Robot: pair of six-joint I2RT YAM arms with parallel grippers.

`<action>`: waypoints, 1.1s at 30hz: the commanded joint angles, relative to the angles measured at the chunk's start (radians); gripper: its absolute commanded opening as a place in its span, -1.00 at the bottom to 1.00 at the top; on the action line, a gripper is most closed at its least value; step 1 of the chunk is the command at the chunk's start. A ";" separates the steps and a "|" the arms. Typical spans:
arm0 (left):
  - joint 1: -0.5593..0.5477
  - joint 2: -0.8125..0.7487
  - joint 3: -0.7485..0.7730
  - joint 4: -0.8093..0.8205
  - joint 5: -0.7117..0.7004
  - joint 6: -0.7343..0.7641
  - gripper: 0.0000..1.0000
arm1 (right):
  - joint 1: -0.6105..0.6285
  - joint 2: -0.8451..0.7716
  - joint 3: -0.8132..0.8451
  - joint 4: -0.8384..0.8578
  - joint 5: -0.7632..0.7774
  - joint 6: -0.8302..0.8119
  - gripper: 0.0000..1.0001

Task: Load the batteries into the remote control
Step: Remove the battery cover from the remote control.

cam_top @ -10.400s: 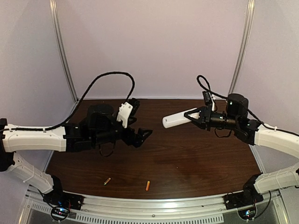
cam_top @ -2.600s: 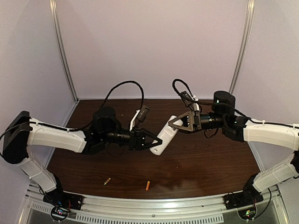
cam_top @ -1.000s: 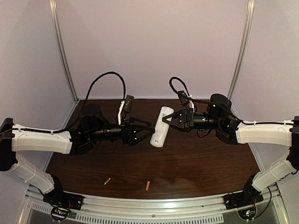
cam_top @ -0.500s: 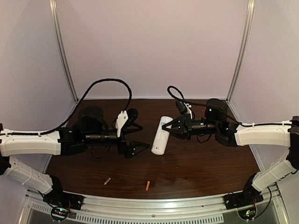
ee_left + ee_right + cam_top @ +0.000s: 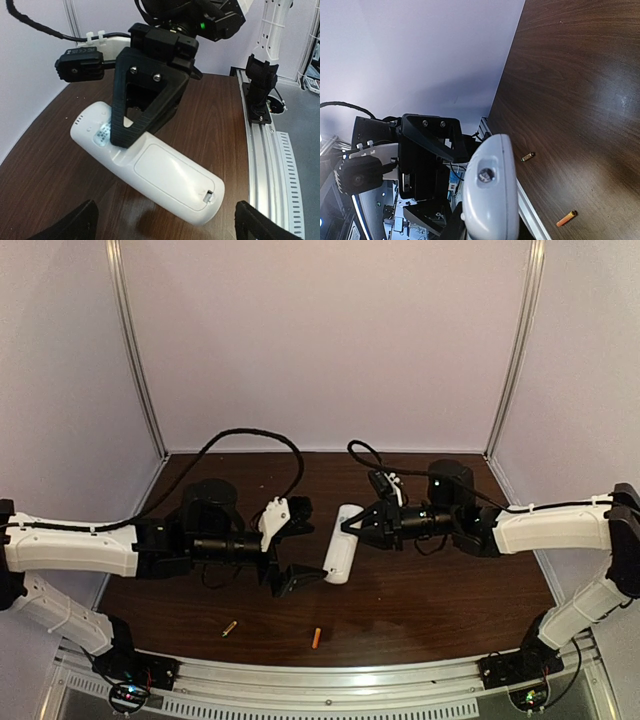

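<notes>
Two loose items lay on the dark wooden bench near its front edge: the golden-brass battery to the left and the orange battery to its right, apart from each other and from both arms.

Well behind them, the remote control was held in the air between the two arms, its long axis running roughly front to back in the overhead view. It was a white, glossy oblong with rounded ends. In the left wrist view its plain back faced the camera, showing a rounded rectangular cover panel seated flush, with a small latch tab at the nearer end. A small grey printed patch sat near the farther end. The right wrist view showed one end of the body, with a small dark round window in it.

The right tool was pinching the remote control across its farther half. One black triangular finger pressed on the back just above the cover panel, while the opposite finger was hidden behind the body.

The left tool faced the remote control with its fingers spread wide, empty, one either side of the nearer end. The left wrist view showed no contact. A metal rail ran along the bench edge.
</notes>
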 commanded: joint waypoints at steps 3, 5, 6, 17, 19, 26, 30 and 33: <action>-0.032 0.041 0.034 0.002 -0.051 0.034 0.95 | 0.008 0.017 0.000 0.038 0.006 0.022 -1.00; -0.032 0.048 0.035 0.012 -0.053 0.028 0.94 | 0.009 0.020 0.000 0.037 0.004 0.022 -1.00; -0.031 0.050 0.034 0.014 -0.058 0.024 0.92 | 0.009 0.022 0.000 0.037 0.004 0.022 -1.00; -0.032 0.079 0.049 0.010 -0.096 0.013 0.82 | 0.013 0.028 -0.004 0.052 -0.004 0.032 -1.00; -0.033 0.084 0.052 0.005 -0.103 0.013 0.81 | 0.013 0.028 -0.003 0.054 -0.004 0.033 -1.00; -0.032 0.098 0.065 -0.008 -0.131 0.011 0.74 | 0.019 0.033 0.000 0.062 -0.005 0.038 -1.00; -0.032 0.105 0.072 -0.016 -0.142 0.012 0.70 | 0.021 0.034 0.003 0.065 -0.007 0.039 -1.00; -0.032 0.104 0.069 -0.011 -0.156 0.011 0.68 | 0.021 0.038 0.005 0.065 -0.010 0.041 -1.00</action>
